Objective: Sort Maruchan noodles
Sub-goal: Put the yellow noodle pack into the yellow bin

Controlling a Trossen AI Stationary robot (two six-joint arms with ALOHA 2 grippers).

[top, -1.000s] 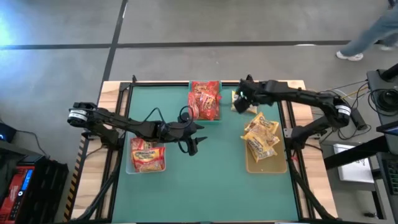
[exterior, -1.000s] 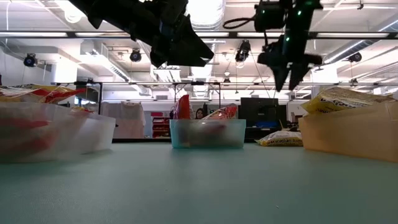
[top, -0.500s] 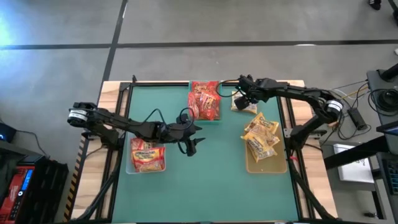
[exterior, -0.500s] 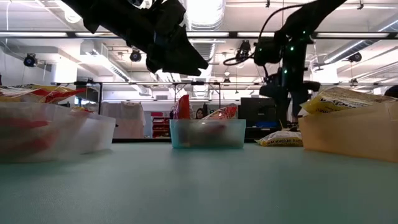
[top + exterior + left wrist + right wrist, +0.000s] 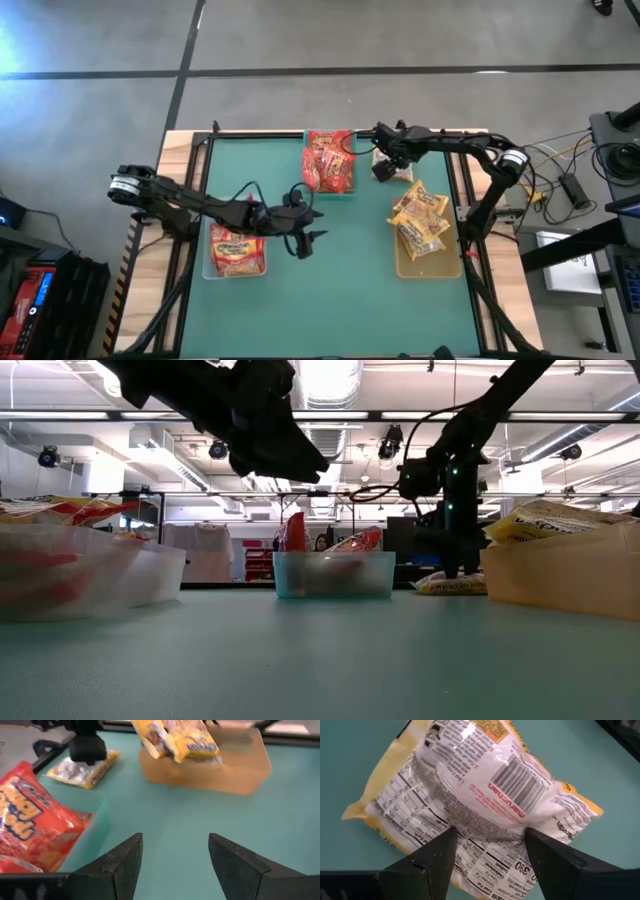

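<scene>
Our right hand hangs open right over the last loose yellow packet, which lies face-down on the surface at upper right of the high view, between the teal bin and tan bin. We judge the slick, puffy wrapper may slide from the fingers or only crumple. Our left hand waits open at centre.

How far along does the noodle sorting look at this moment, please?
Mostly done: red packets fill the teal bin, yellow ones the tan bin, more the clear bin. In hand: the open right gripper is over the last loose yellow packet, not yet gripping. The left gripper waits open mid-table.
</scene>
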